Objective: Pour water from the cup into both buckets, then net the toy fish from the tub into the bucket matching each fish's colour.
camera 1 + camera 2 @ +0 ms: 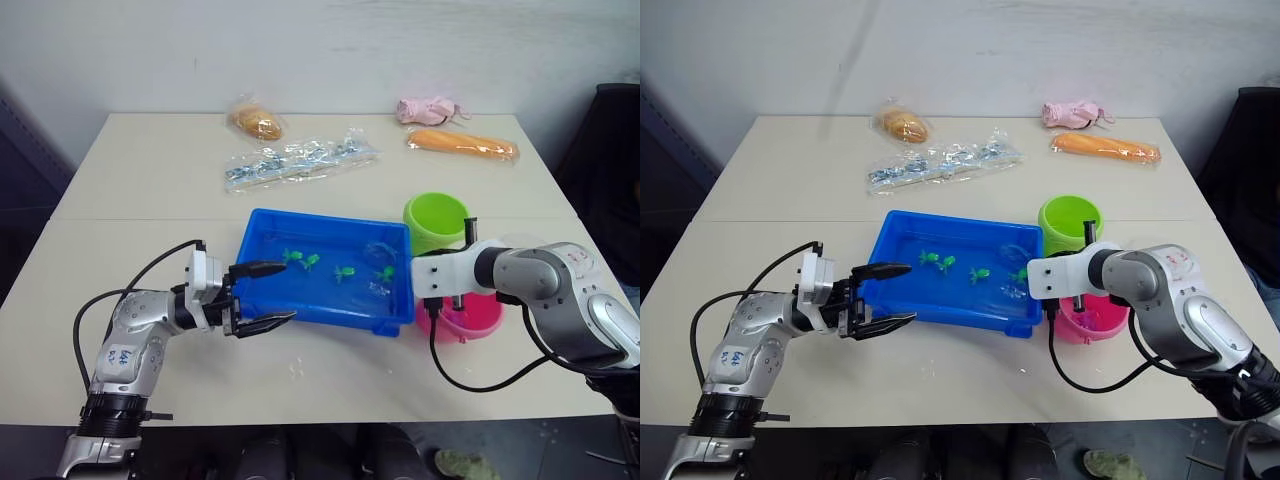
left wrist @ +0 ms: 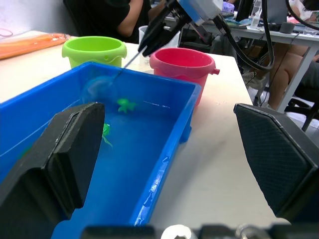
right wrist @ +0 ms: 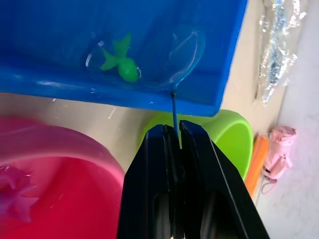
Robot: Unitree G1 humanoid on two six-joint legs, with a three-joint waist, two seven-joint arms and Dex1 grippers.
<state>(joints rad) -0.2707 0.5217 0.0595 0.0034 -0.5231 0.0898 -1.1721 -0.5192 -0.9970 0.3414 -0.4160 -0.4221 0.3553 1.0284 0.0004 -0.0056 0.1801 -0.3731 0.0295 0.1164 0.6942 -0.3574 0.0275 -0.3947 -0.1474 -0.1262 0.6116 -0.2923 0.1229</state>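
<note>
The blue tub (image 1: 325,318) sits mid-table holding water and four green toy fish (image 1: 298,258). My left gripper (image 1: 288,291) is open, its fingers either side of the tub's left front corner. My right gripper (image 3: 174,130) hovers over the pink bucket (image 1: 470,318), shut on the net's thin handle. The net hoop (image 1: 381,255) is dipped in the tub's right end, with one green fish (image 3: 122,64) just outside its ring. A pink fish (image 3: 15,199) lies in the pink bucket. The green bucket (image 1: 436,220) stands just behind. The cup is hidden.
Along the table's back lie a bagged bun (image 1: 256,122), a clear packet (image 1: 300,160), an orange wrapped item (image 1: 462,144) and a pink toy (image 1: 428,109). Black cables hang from both wrists. People sit beyond the table (image 2: 124,15).
</note>
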